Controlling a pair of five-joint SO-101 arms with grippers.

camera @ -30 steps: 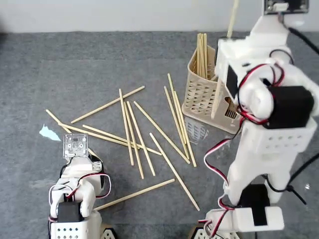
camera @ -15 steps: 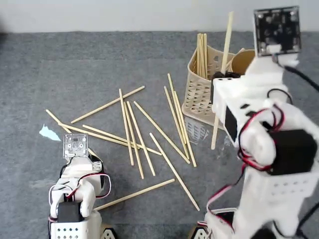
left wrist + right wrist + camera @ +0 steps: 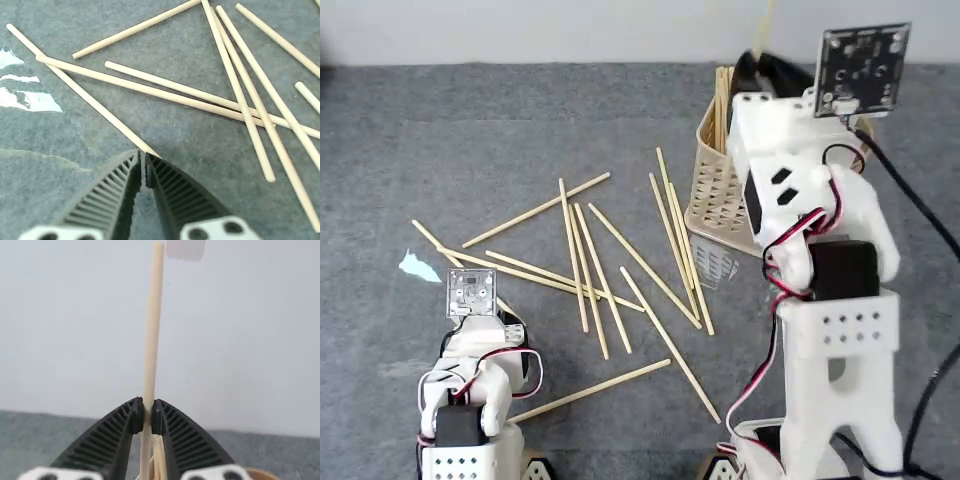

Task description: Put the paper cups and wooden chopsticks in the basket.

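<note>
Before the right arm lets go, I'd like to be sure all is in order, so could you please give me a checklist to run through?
1. Grip of right gripper on held chopstick: ok, shut on it, stick upright.
2. Held chopstick above the basket: ok, as far as the high view shows.
3. Basket standing upright: ok.
4. Position of left gripper, away from the basket: ok, shut, empty, low among the loose chopsticks.
5. Loose chopsticks all collected: not ok, many lie outside the basket.

The chopsticks [image 3: 590,388] are matt bare wood, the basket [image 3: 715,190] smooth plastic, the cloth [image 3: 470,150] rough, perhaps felt.
</note>
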